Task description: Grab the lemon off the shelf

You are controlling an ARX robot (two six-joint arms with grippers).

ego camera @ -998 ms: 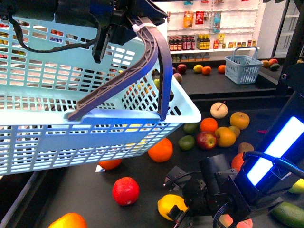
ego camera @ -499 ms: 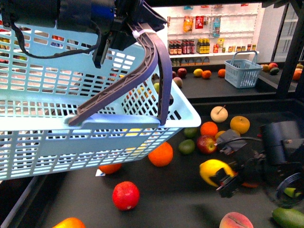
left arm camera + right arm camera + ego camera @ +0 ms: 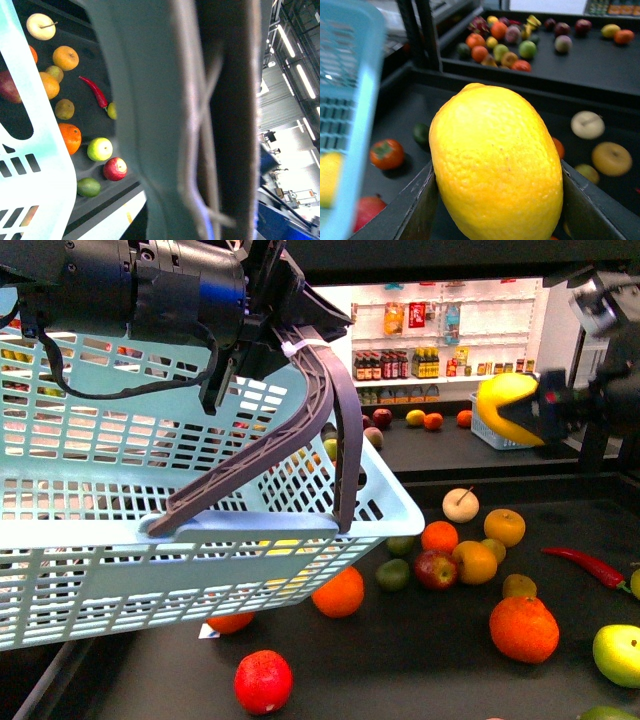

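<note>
Lemon in right gripper, seemingly aloft.

Big light-blue basket hangs well off to the right gripper's side; down below that gripper sit an orange, a red chili, a cream fruit.

On the left arm, glossy black barrel-shaped housings with blue glints, plus a thin black cable looping beneath. On the right arm, black casing topped by a pale grey block. Flat, matte dark-grey fingers on its pincer.
</note>
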